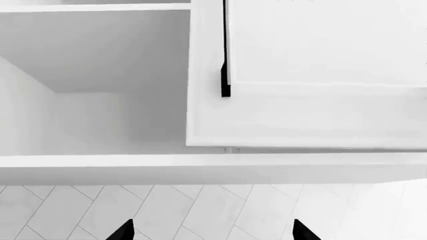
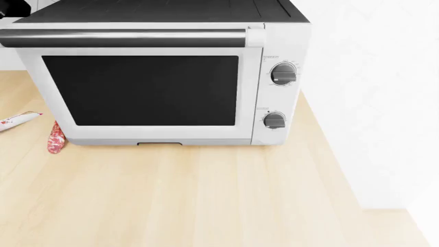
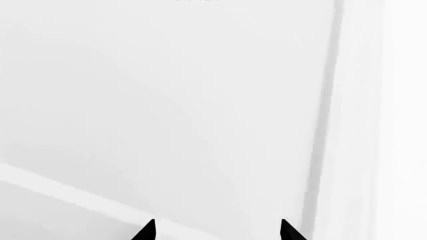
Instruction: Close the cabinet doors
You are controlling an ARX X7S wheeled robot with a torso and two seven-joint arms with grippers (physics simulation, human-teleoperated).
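Note:
In the left wrist view a white cabinet door (image 1: 313,75) with a black bar handle (image 1: 225,60) covers one side of a white cabinet. Beside it the other bay (image 1: 100,85) stands uncovered, its bare interior and shelf showing. My left gripper (image 1: 213,232) is open, with only two black fingertips (image 1: 123,231) showing, empty, over the herringbone tile. My right gripper (image 3: 217,231) is open too and empty, close to a plain white panel (image 3: 167,100) with a vertical groove. Part of a black gripper appears at the top left corner of the head view.
The head view holds a white microwave (image 2: 158,77) with a dark window and two knobs on a light wooden counter (image 2: 205,200). A red-patterned packet (image 2: 55,138) and a small tube (image 2: 17,121) lie at its left. A white wall (image 2: 384,103) bounds the right.

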